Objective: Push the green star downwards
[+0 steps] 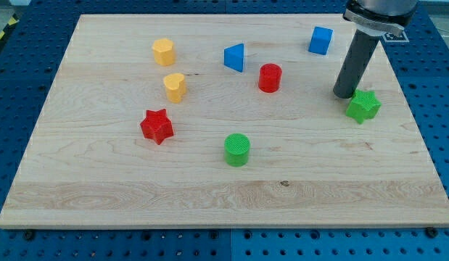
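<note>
Wooden board, pale and wide, across a blue pegboard table. Dark rod down from the view's top right, my tip planted on the wood just above and slightly left of the green star, touching it or very nearly; contact hard to confirm at that angle. No gripper on this arm, so nothing to open or close, only the bare rod end.

Green star near the board's right edge, about mid-height. Well apart from it: green cylinder lower centre, red star to the left, red cylinder above centre, blue triangular block beside it, blue cube near the top, two yellow blocks upper left.

Step in hand, by judgement: approach done, push about to start or just begun. Next move: straight stroke toward the view's bottom, tip first nudged a little right to meet the star's centre, lest the block slip off toward the right edge. Path below appeared free of other blocks.
</note>
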Controlling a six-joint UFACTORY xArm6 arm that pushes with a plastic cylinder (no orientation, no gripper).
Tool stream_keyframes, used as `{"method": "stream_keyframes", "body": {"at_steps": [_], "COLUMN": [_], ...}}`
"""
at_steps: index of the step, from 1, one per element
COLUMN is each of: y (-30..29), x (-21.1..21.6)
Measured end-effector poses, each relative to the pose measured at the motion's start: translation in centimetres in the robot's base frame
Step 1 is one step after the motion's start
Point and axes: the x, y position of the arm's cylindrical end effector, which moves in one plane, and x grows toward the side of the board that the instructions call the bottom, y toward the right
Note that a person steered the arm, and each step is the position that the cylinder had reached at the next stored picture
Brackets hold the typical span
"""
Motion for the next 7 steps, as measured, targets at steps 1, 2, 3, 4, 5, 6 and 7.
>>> {"method": "stream_keyframes", "body": {"at_steps": [1,2,3,4,5,6,7], "y": [0.9,1.2,1.2,2.1,2.7,2.8,4.2], "x": [0.6,0.8,-0.1,-0.4,2.8,4.5,6.4]}}
